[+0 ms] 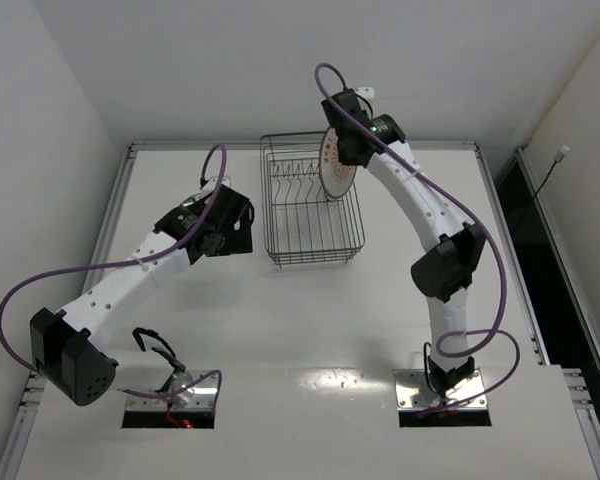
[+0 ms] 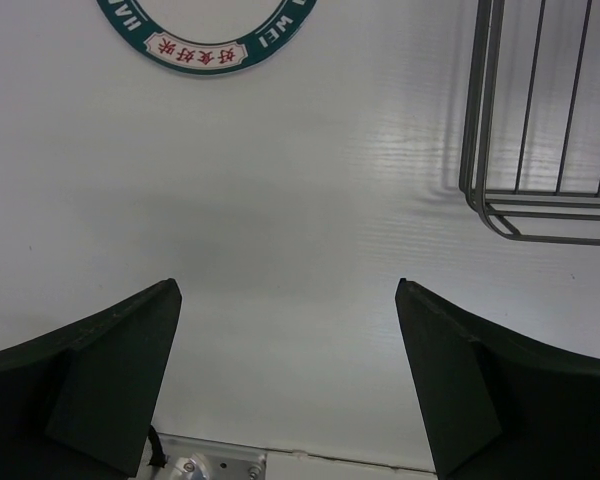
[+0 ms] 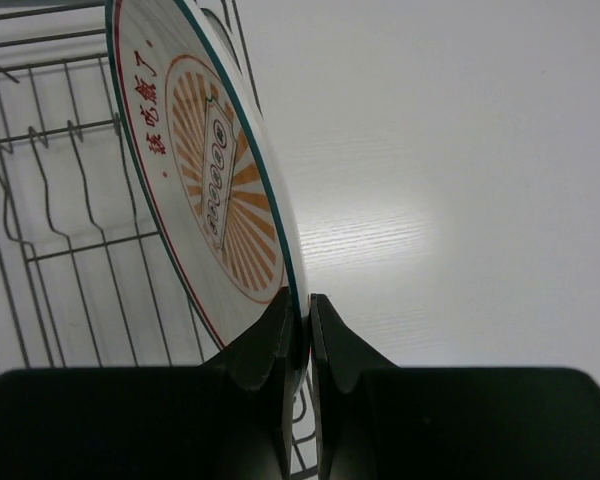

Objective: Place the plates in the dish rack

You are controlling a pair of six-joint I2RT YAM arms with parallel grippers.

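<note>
- The right gripper [image 3: 300, 305] has its fingers pressed together on the rim of the orange-centred plate [image 3: 215, 170], pinching it from both faces.
- That plate stands on edge, a little tilted, over the far right part of the dish rack [image 1: 310, 230]. Its sunburst face with red lettering is turned toward the row of upright tines.
- Whether the plate's lower rim touches the rack's wires cannot be told from these views.
- The dish rack sits on the table [image 1: 310, 340] near the middle of its far edge.
- The left gripper [image 2: 288, 292] hangs over the table surface just off the rack's left side, toward its near left corner. Its fingers are spread wide.
- A green-ringed plate [image 2: 205, 48] lies flat on the table ahead of the left gripper, to the left of the rack and apart from it. Only an arc of its lettered rim shows in the left wrist view.
</note>
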